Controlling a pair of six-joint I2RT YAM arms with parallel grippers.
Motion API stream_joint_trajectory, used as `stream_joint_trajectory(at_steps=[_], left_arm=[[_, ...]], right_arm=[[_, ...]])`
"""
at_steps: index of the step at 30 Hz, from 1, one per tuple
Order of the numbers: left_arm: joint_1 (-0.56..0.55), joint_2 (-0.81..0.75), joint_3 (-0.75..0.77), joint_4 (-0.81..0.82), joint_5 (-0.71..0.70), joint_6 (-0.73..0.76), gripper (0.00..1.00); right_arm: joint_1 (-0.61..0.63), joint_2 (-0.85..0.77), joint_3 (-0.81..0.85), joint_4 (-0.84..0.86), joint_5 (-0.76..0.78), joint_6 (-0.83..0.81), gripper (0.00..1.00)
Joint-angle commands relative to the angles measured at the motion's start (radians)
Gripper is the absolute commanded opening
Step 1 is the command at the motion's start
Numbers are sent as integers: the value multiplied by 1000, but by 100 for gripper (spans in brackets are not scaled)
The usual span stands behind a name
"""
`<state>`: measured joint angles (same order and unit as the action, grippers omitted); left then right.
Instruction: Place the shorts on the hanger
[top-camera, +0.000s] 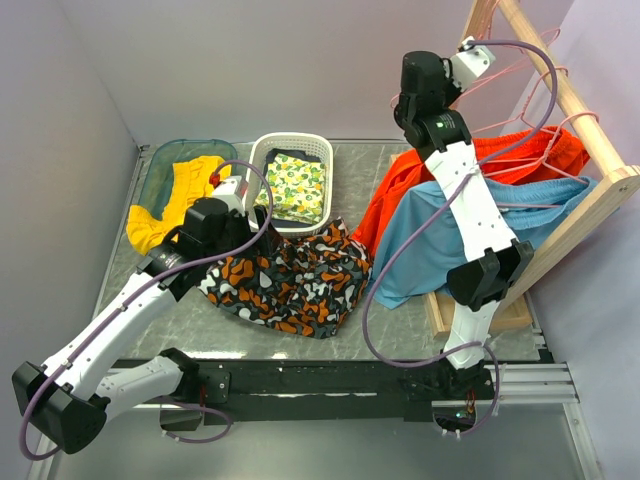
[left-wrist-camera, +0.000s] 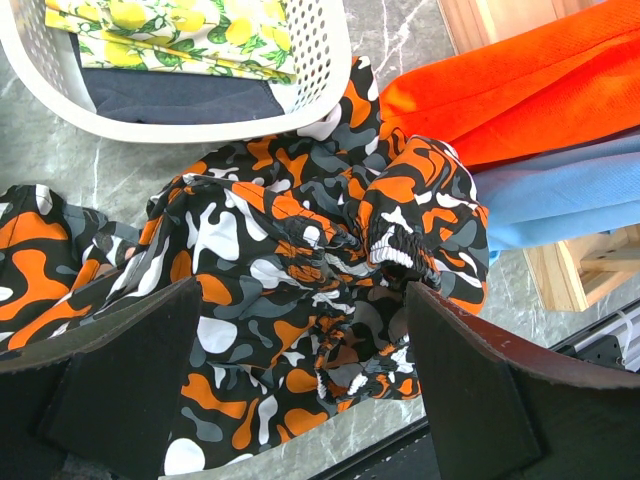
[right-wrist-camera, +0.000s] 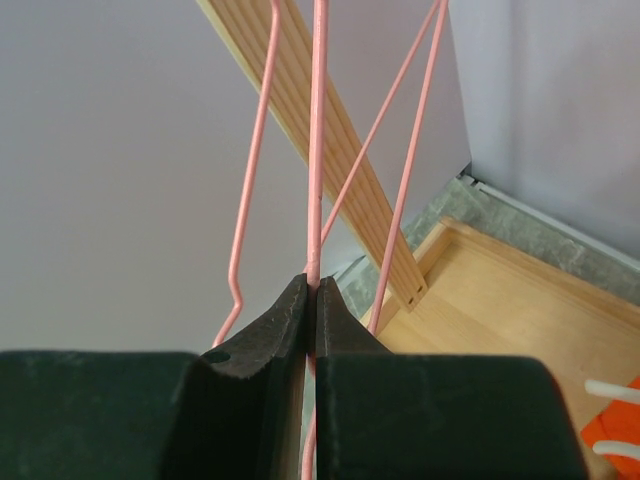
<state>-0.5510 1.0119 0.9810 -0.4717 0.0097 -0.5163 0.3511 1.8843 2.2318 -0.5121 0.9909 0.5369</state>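
Right claw (right-wrist-camera: 311, 292) clamping on hanger (right-wrist-camera: 318, 150) wire up at rack (top-camera: 568, 95), likely for lifting it free. Left claw (left-wrist-camera: 300, 320) hanging spread wide above shorts (left-wrist-camera: 270, 240), lying crumpled on counter (top-camera: 365, 165) beside basket (left-wrist-camera: 318, 60), readying for pickup.

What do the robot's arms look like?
The left arm and right arm are white shells with chunky black joints. A thin purple cable loops along each. A small green light glows on the right one. The left end effector and right end effector have flat black wedge fingers.
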Motion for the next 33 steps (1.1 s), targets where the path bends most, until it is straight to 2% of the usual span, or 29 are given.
stream_joint_trajectory(at_steps=[1, 11, 21, 25, 29, 33], left_arm=[[-3, 4, 7, 38, -7, 13, 88], [-4, 7, 7, 35, -7, 18, 88], [-4, -25, -30, 68, -7, 30, 89], [-3, -35, -45, 70, -20, 33, 89], [3, -45, -64, 79, -62, 39, 89], [26, -64, -67, 76, -77, 35, 90]], right_arm=[[32, -60, 12, 66, 84, -31, 0], [97, -90, -29, 47, 120, 0, 0], [219, -163, -103, 9, 196, 55, 0], [296, -211, -147, -2, 203, 83, 0], [426, -225, -150, -26, 229, 86, 0], [532, -237, -123, -81, 181, 115, 0]])
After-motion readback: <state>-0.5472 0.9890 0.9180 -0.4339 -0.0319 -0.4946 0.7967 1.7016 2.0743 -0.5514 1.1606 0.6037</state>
